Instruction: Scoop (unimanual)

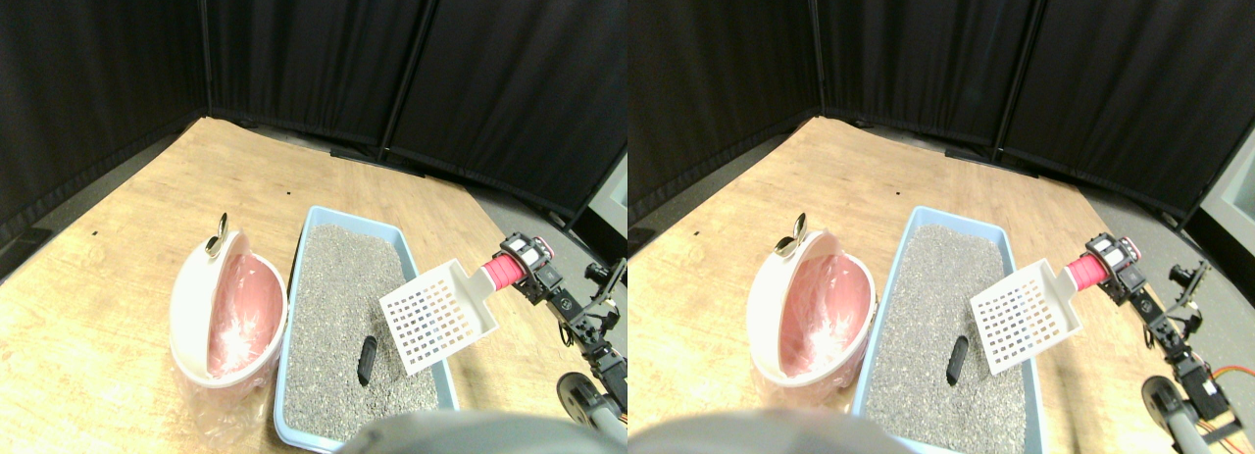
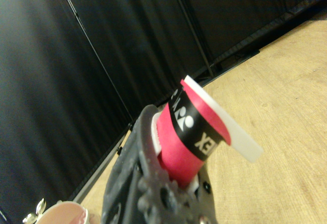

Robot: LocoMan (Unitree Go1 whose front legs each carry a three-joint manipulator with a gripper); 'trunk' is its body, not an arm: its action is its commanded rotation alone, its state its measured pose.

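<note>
- The scoop hung tilted over the right side of the litter tray, its slotted white blade clear of the grit.
- Its pink-wrapped handle ran up and right into the jaws, which were clamped on it (the wrist view showed the wrap seated in the dark frame).
- A dark lump lay on the grit, just left of and below the blade.
- A pink-lined bin stood touching the tray's left wall, on the wooden floor.
</note>
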